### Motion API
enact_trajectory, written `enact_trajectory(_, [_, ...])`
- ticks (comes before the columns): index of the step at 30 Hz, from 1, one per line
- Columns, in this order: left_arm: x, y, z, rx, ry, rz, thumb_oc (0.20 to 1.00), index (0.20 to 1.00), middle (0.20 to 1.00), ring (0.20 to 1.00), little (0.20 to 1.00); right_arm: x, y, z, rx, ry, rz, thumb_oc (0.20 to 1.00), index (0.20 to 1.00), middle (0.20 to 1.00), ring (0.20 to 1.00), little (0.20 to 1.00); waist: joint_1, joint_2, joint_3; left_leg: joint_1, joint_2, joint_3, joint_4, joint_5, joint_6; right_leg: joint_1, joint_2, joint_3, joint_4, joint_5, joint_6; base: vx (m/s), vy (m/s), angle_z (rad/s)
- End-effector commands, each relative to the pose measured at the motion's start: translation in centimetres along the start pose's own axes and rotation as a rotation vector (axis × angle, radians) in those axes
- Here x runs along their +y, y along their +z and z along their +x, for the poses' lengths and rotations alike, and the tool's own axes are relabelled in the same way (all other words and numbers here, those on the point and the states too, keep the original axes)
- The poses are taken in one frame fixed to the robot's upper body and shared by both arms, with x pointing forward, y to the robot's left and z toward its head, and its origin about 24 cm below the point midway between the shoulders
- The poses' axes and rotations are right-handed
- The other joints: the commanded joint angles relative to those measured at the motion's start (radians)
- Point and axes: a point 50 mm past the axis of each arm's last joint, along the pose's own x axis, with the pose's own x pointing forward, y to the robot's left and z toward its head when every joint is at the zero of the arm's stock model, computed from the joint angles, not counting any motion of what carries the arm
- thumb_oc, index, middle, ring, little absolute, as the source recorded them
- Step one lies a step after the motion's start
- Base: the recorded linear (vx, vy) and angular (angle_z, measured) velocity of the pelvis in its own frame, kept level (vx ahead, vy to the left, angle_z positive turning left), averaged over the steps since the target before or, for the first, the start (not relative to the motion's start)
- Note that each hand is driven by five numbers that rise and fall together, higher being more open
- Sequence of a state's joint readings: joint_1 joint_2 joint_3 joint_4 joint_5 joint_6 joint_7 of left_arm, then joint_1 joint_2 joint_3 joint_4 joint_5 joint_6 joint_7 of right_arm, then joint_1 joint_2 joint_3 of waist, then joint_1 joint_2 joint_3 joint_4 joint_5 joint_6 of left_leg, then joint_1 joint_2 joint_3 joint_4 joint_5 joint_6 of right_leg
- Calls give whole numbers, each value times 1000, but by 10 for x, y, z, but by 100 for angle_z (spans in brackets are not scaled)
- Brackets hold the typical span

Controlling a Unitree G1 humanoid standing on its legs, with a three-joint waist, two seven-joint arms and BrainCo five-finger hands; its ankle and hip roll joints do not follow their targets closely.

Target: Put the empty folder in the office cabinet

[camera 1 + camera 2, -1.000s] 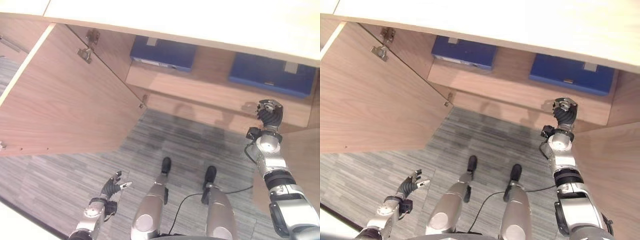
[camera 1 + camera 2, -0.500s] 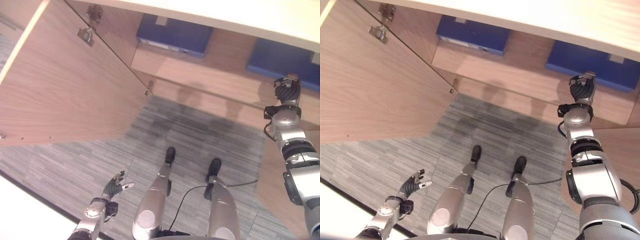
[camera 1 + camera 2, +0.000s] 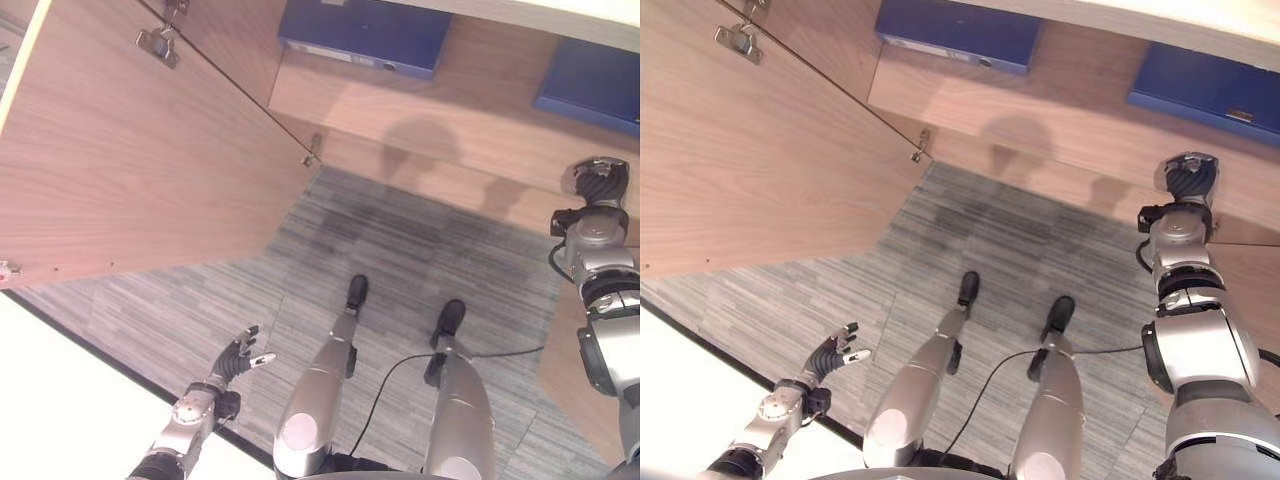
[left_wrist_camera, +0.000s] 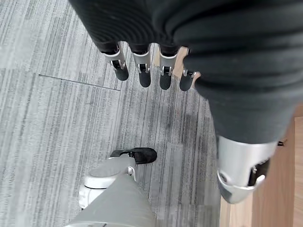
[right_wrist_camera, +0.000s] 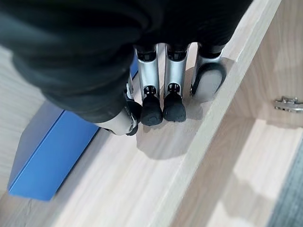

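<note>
My right robot hand (image 3: 597, 183) is raised at the front edge of the cabinet shelf (image 3: 400, 110) in the left eye view, just below the right-hand blue folder (image 3: 590, 85) lying flat on that shelf. A second blue folder (image 3: 365, 35) lies flat on the same shelf, well apart toward the open cabinet door (image 3: 120, 170), which swings out on the left with a metal hinge (image 3: 158, 45) on its inner face. My left robot hand (image 3: 240, 358) hangs low over the grey carpet floor (image 3: 400, 260), well clear of the shelf, fingers loosely spread and holding nothing.

From the right eye view I see the same layout: the right robot hand sits at the shelf edge below the right-hand blue folder, and the left robot hand sits down over the carpet.

In the left wrist view my left robot hand's fingers (image 4: 142, 71) point straight out over the carpet, relaxed, nothing between them.

In the right wrist view my right robot hand's fingers (image 5: 163, 101) bend down with their dark tips above the bare shelf board, gripping nothing. The right-hand blue folder lies on the shelf just beside the thumb; I cannot tell whether they touch.
</note>
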State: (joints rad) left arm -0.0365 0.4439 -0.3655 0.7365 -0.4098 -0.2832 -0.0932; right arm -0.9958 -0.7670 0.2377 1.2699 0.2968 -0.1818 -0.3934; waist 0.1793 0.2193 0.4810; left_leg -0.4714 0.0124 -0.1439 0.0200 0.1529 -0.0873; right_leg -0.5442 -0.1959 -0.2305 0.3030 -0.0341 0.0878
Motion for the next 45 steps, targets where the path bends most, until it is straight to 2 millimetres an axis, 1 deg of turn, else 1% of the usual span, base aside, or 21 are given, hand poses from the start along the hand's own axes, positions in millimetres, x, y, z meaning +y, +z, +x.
enact_trajectory(1, [-5,-7,-7,14,-45,11,1000,1000,1000,1000,1000,-43,4,13,2,-97,-82,200,200,200,200,200,22,64,-14,-49,22,66,-15,-6,-39,-25,-40,31,96,-79,88,-15,-8,4])
enact_trajectory(5, [-5,-7,-9,15,-58,16,1000,1000,1000,1000,1000,-63,15,19,-7,-153,-72,200,200,200,200,200,25,81,-8,-65,18,65,-18,-2,-39,-56,-47,35,116,-86,88,4,-4,8])
enact_trajectory(6, [-5,-6,-9,13,-64,15,1000,1000,1000,1000,1000,-74,19,21,-10,-180,-71,200,200,200,200,200,27,84,-10,-67,17,65,-23,0,-39,-60,-47,37,119,-88,88,15,-2,5])
enact_trajectory(12, [-4,-11,-13,32,-72,17,1000,1000,1000,1000,1000,-90,34,26,-41,-215,-66,200,200,200,200,200,28,85,-16,-65,15,64,-34,1,-39,-72,-46,38,130,-92,86,29,-14,5])
enact_trajectory(14, [-1,-13,-16,44,-79,27,1000,1000,1000,1000,1000,-114,61,30,-98,-271,-58,200,200,200,200,200,30,78,-26,-60,15,58,-40,0,-40,-76,-45,39,131,-94,87,52,-36,2])
enact_trajectory(16, [1,-13,-17,44,-86,28,1000,1000,1000,1000,1000,-125,76,32,-125,-291,-43,200,200,200,200,200,30,77,-31,-59,16,57,-42,-1,-41,-79,-46,41,136,-96,86,39,-23,2])
enact_trajectory(17, [3,-12,-19,43,-91,33,1000,1000,1000,1000,1000,-136,91,33,-156,-313,-32,200,200,200,200,200,33,71,-37,-57,16,57,-44,-2,-42,-79,-48,39,136,-96,87,33,-32,4])
enact_trajectory(21, [6,-13,-20,52,-91,40,1000,1000,1000,1000,1000,-146,120,32,-221,-336,-6,200,200,200,200,200,32,64,-45,-53,16,56,-49,-2,-42,-84,-48,43,141,-97,86,8,-8,1])
enact_trajectory(26, [9,-16,-22,69,-79,40,1000,1000,1000,1000,1000,-143,145,31,-284,-317,1,200,200,200,200,200,30,56,-51,-51,18,56,-53,-1,-42,-86,-46,46,145,-98,84,0,0,0])
enact_trajectory(30, [8,-18,-21,73,-74,37,1000,1000,1000,1000,1000,-135,151,31,-310,-293,33,200,200,200,200,200,27,52,-52,-46,18,57,-55,-2,-41,-85,-41,48,145,-98,83,0,0,0])
enact_trajectory(32, [7,-18,-19,73,-65,27,1000,1000,1000,1000,1000,-117,144,31,-313,-242,89,200,200,200,200,200,21,47,-50,-40,22,57,-56,-3,-42,-77,-37,47,143,-100,82,16,-7,1])
enact_trajectory(34, [7,-18,-19,74,-60,23,1000,1000,1000,1000,1000,-112,139,31,-308,-227,103,200,200,200,200,200,19,44,-49,-38,24,57,-56,-4,-41,-74,-35,47,142,-99,82,0,0,0])
enact_trajectory(37, [9,-19,-19,73,-38,3,1000,1000,1000,1000,1000,-92,119,30,-284,-174,175,200,200,200,200,200,12,31,-49,-31,26,55,-56,-6,-41,-58,-29,45,133,-97,82,13,-11,2])
enact_trajectory(38, [9,-20,-18,75,-16,-17,1000,1000,1000,1000,1000,-72,101,26,-260,-130,247,200,200,200,200,200,1,20,-48,-24,28,55,-55,-10,-40,-42,-23,44,124,-96,82,43,-29,7])
enact_trajectory(39, [10,-21,-17,78,-5,-22,1000,1000,1000,1000,1000,-63,90,23,-246,-116,289,200,200,200,200,200,-3,14,-48,-18,28,53,-54,-12,-39,-37,-21,42,122,-95,81,37,-26,8])
enact_trajectory(40, [11,-21,-17,80,-4,-19,1000,1000,1000,1000,1000,-62,88,23,-243,-117,290,200,200,200,200,200,-1,12,-49,-17,28,53,-54,-12,-39,-36,-21,42,122,-95,81,26,-4,6])
enact_trajectory(41, [12,-23,-17,88,7,-21,1000,1000,1000,1000,1000,-52,75,20,-216,-94,313,200,200,200,200,200,-5,6,-50,-13,28,53,-54,-14,-39,-30,-20,41,118,-94,82,0,0,0])
enact_trajectory(42, [13,-23,-17,87,25,-31,1000,1000,1000,1000,1000,-41,68,15,-214,-68,332,200,200,200,200,200,-11,-3,-50,-7,29,53,-55,-16,-38,-21,-18,39,112,-93,81,51,-16,-4])
enact_trajectory(43, [13,-25,-15,95,57,-49,1000,1000,1000,1000,1000,-12,51,0,-210,1,376,200,200,200,200,200,-24,-19,-52,5,32,53,-56,-21,-36,-5,-15,38,100,-86,81,39,-17,-2])
enact_trajectory(44, [14,-25,-16,97,57,-46,1000,1000,1000,1000,1000,-11,49,0,-207,0,376,200,200,200,200,200,-23,-20,-53,6,32,53,-56,-21,-35,-4,-15,38,99,-86,81,47,-4,-3])
enact_trajectory(45, [12,-27,-15,97,72,-70,1000,1000,1000,1000,1000,7,37,-15,-214,48,397,200,200,200,200,200,-34,-32,-56,15,34,53,-57,-24,-34,9,-12,38,90,-83,81,26,8,-9])
